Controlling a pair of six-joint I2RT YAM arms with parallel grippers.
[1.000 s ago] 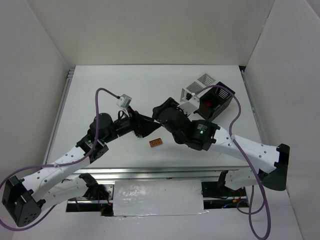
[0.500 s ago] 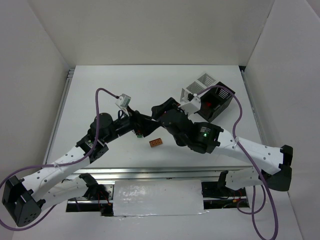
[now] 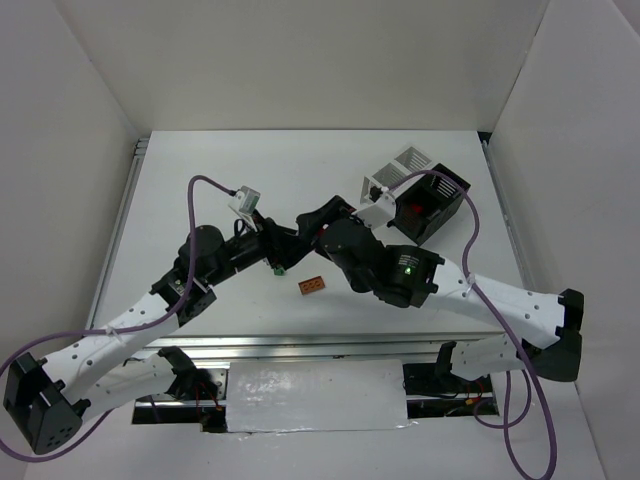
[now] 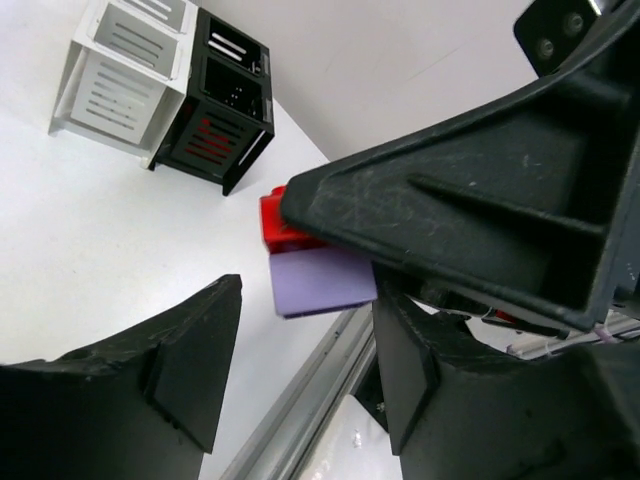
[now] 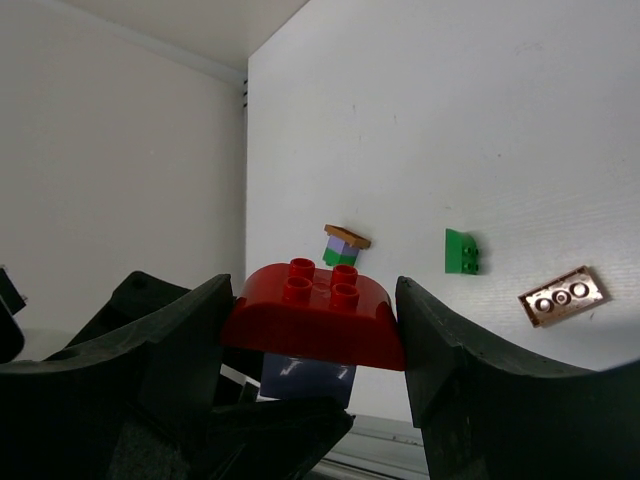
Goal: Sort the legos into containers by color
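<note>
My right gripper (image 5: 315,312) is shut on a red curved lego (image 5: 318,312) with a purple lego (image 5: 305,378) stuck under it, held above the table. In the left wrist view the purple lego (image 4: 322,281) and red lego (image 4: 283,226) hang just beyond my left gripper (image 4: 310,330). Its jaws stand apart, the right finger (image 4: 450,390) near the purple lego and the left finger (image 4: 190,360) clear of it. On the table lie a green lego (image 5: 461,251), an orange-brown lego (image 5: 563,296) and a small orange, purple and green stack (image 5: 346,245).
A white container (image 3: 400,168) and a black container (image 3: 432,205) with red showing inside stand side by side at the back right. Both grippers meet over the middle of the table (image 3: 200,170). The metal rail (image 3: 320,345) runs along the near edge.
My left gripper has closed a little. The right gripper has shifted slightly left, still holding the red and purple legos.
</note>
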